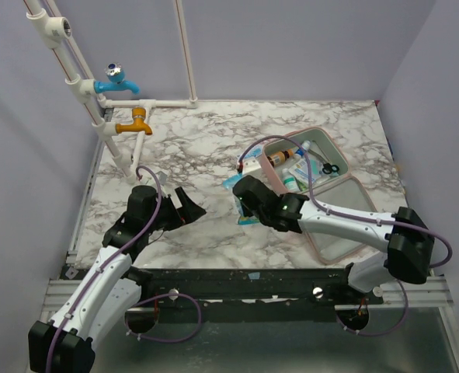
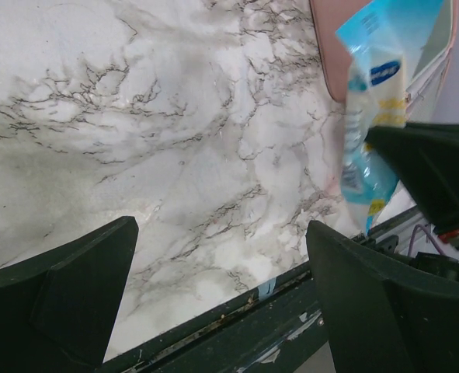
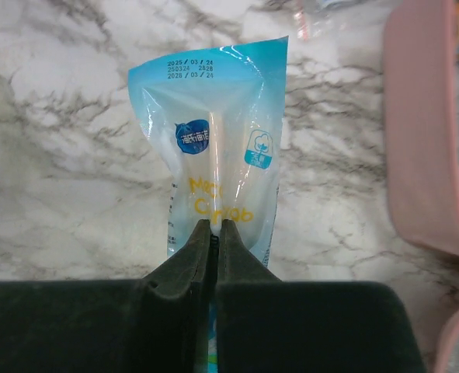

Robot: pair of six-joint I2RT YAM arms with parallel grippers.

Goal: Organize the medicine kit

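Medicine kit (image 1: 357,196) lies open at the right of the bench (image 1: 198,140). Far half already holds bottles (image 1: 280,159) and other bits, near half bare. Right jaws clamped on a blue-white sachet (image 3: 213,155) just left of the kit, not in yet. Left jaws wide apart, empty, over bare marble. Remaining, I'd say: stow sachet and the other blue-white pack still on the marble, shut kit.

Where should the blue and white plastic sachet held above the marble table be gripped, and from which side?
Pinch the blue-and-white plastic sachet at mid-width below its logos, from above, as the right hand does now. It is thin, soft film held above the marble table, so only a pinched-up fold offers purchase; the pink soft case stands clear of one long edge.
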